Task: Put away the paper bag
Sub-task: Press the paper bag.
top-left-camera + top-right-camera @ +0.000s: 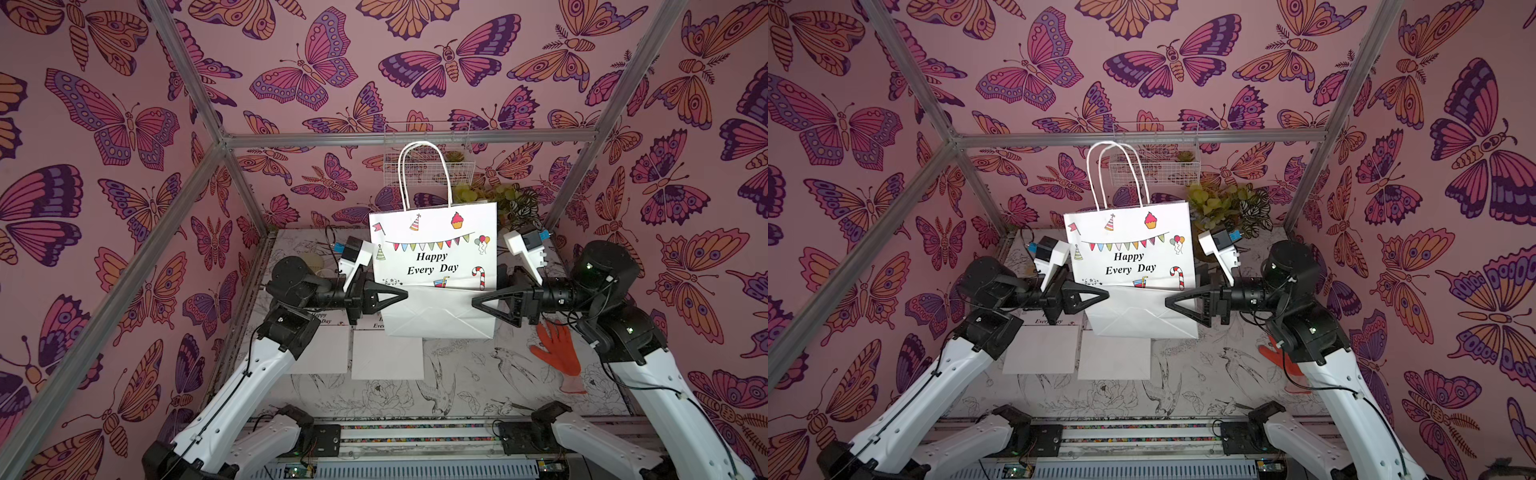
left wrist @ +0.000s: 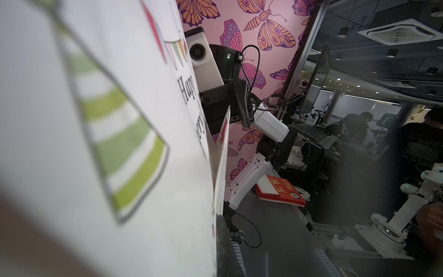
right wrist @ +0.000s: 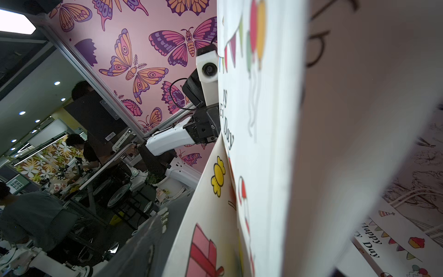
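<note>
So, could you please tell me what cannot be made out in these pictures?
- Right end effector: whether it grips the paper bag is unclear in both top views; right wrist view is blurred paper.
- Flat bags on the table: prints hidden behind the paper bag, both top views.
- Orange glove: partly covered by the right arm, both top views.
- Wire basket: contents too small, both top views.

The paper bag hangs upright above the middle of the table, with the left claw and right claw at its two sides; together they bar passage across the centre; two flat bags cover the table below, left of centre; an orange glove lies at the right, beside the right arm; a wire basket and plants occupy the back wall; the table's front centre strip is open.
</note>
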